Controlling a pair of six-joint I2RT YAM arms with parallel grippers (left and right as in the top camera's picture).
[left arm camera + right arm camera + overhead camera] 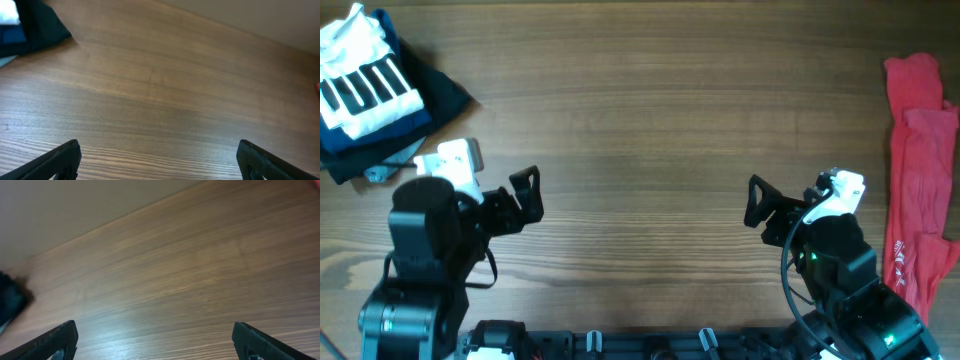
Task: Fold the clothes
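The clothes lie in two places. A folded white T-shirt with black stripes (360, 85) rests on blue and dark pieces (435, 100) at the table's far left corner. Red garments (920, 180) lie stretched along the right edge. My left gripper (530, 195) stands open over bare wood at the near left, with nothing between its fingers (60, 162). My right gripper (753, 203) is open too, over bare wood at the near right, well left of the red garments. The dark cloth's edge (35, 30) shows in the left wrist view's top left corner.
The wooden table (640, 110) spreads between the two piles. A dark cloth edge (10, 302) sits at the left of the right wrist view, and the far table edge meets a pale wall (75, 205). Both arm bases stand at the near edge.
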